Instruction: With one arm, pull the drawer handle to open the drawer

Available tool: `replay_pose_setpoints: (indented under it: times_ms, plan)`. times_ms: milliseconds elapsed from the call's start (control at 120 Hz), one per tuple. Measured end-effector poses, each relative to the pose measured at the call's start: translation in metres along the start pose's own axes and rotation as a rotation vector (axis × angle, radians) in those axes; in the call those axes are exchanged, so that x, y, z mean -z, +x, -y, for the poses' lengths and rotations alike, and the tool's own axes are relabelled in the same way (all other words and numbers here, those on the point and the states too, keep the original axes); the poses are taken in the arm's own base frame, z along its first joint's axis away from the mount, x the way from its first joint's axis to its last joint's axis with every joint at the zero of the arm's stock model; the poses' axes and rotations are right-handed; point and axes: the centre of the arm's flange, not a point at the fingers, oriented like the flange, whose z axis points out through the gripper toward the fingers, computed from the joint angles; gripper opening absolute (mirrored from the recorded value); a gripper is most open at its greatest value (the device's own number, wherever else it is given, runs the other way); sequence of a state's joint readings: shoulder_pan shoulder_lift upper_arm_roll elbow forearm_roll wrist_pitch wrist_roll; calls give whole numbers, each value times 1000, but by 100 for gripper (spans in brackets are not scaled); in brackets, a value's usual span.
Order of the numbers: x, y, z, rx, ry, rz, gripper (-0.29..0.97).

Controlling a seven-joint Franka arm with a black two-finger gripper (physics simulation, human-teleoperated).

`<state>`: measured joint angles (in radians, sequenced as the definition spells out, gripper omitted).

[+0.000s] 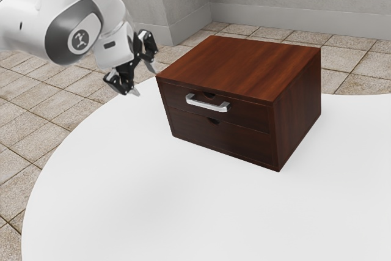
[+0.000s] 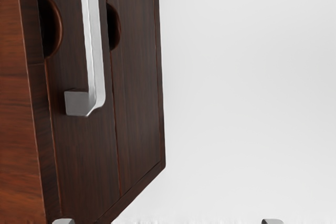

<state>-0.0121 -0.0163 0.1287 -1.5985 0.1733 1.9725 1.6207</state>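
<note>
From the side, the arm (image 1: 67, 29) comes in from the upper left of the frame. Its gripper (image 1: 138, 70) hangs in the air, just off the upper left corner of the brown cabinet (image 1: 244, 65). The jaws are spread wide and hold nothing. The cabinet sits on the white table (image 1: 153, 200), near the middle of the frame. The top drawer (image 1: 244, 111) looks closed, and so does the lower drawer (image 1: 232, 136). The silver handle (image 1: 208, 102) is on the top drawer's front, and the gripper is not touching it.

The hand's camera looks at the cabinet front. The handle (image 2: 92, 35) runs along the top drawer (image 2: 73, 150), beside the lower drawer (image 2: 134, 103). The white table (image 2: 247, 77) lies past the cabinet. Two gray fingertips (image 2: 63, 221) peek in, far apart.

I think this is the reaching step. Next, the gripper should move in until the handle sits between the fingers, squeeze it, then pull straight out.
</note>
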Motion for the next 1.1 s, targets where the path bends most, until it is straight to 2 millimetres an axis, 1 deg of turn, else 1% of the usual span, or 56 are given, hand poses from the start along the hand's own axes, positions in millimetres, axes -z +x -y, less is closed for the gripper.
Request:
replay_pose_setpoints:
  times_ms: [83,233,408,458,525,592,658,725,833,892,933,975,1008,1050,1100]
  plan:
    - [-1,-12,0,19,-1,5,44]
    - [-13,-37,-4,59,-14,19,43]
    - [-33,-66,-7,103,-18,39,43]
    - [-36,-72,-7,115,-17,39,43]
    - [-34,-76,-6,124,-6,36,43]
    - [-32,-71,-3,118,4,31,43]
    - [-30,-57,1,98,12,20,43]
    - [-30,-36,6,67,17,6,43]
    - [-26,5,13,5,28,-21,43]
    - [-32,25,15,-25,20,-32,43]
    - [-35,34,15,-38,15,-37,43]
    - [-40,34,12,-39,6,-38,43]
    - [-43,29,9,-30,-2,-36,43]
    - [-45,16,4,-10,-9,-30,43]
    - [-46,-5,-2,23,-15,-19,43]
